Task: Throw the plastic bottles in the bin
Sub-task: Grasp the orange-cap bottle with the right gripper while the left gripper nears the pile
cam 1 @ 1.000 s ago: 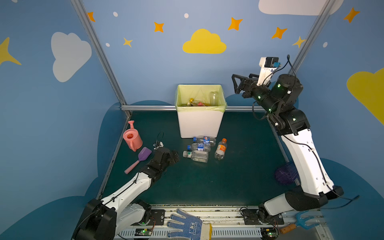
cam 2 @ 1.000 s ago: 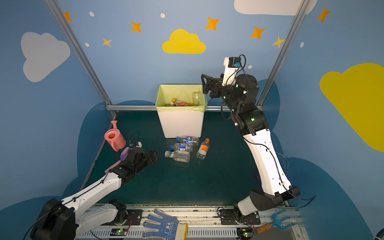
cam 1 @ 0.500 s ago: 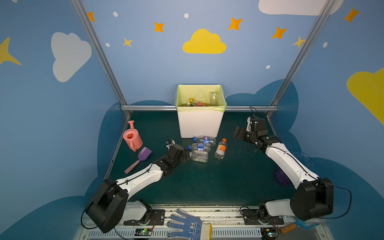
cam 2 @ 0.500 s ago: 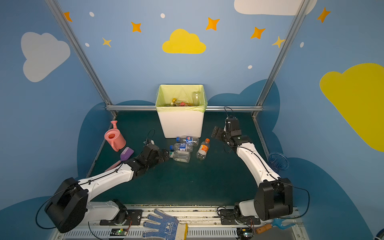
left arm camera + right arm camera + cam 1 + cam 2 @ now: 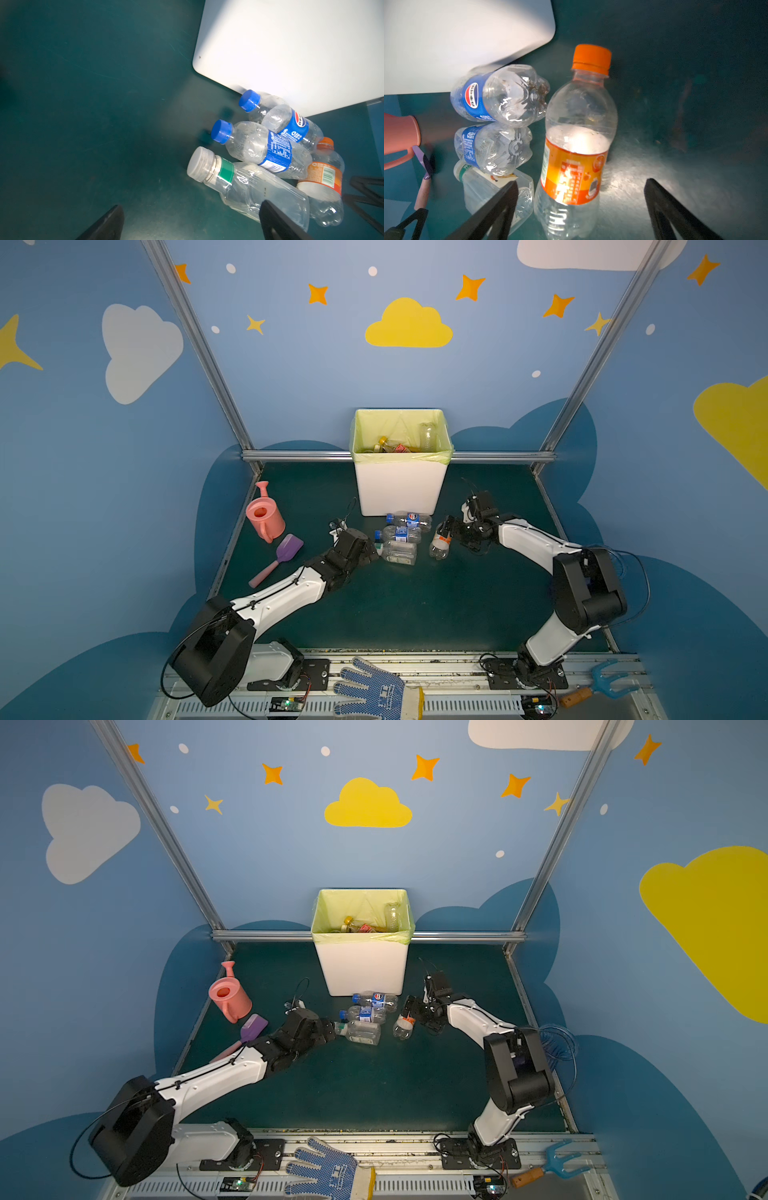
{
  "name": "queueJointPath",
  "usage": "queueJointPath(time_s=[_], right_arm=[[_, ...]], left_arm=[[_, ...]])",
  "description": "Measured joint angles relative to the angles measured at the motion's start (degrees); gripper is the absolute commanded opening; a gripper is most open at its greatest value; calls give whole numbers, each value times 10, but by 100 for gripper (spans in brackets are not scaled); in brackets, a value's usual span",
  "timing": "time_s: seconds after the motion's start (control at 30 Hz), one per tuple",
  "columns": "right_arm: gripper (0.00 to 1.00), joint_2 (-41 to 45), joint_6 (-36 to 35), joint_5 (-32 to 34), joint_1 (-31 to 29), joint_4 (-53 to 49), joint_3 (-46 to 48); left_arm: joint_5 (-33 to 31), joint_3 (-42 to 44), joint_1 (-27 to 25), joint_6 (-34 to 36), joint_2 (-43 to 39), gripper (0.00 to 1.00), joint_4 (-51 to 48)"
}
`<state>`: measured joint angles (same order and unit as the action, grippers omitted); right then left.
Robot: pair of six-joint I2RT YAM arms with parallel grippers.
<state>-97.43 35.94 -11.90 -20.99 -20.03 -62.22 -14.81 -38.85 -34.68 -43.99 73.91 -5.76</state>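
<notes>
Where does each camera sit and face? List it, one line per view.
Top views: high above the arm bases, looking down on the bin and both arms.
Left wrist: low, facing the white-capped bottle; open left gripper shows.
Right wrist: facing the orange-capped bottle; open right gripper shows.
Shared: both wrist views catch the Pepsi bottle.

White bin (image 5: 399, 489), pale yellow-green liner (image 5: 374, 431); dark green worktop (image 5: 415, 605). The clear blue-capped bottles (image 5: 259, 145) wore blue labels, the white-capped bottle (image 5: 249, 187) a green neck band, and the orange-capped bottle (image 5: 577, 145) an orange label. My left end effector (image 5: 190, 203) and right end effector (image 5: 581, 181) were black.
</notes>
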Motion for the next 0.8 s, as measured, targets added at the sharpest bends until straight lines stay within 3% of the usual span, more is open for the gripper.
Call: queueJointPath(time_s=[0.47, 0.8], right_arm=[[91, -67, 12, 10, -11, -31, -51], [79, -93, 0, 14, -11, -47, -90]], left_arm=[[-24, 13, 0, 0, -19, 100, -11], [-25, 16, 0, 0, -19, 100, -11]])
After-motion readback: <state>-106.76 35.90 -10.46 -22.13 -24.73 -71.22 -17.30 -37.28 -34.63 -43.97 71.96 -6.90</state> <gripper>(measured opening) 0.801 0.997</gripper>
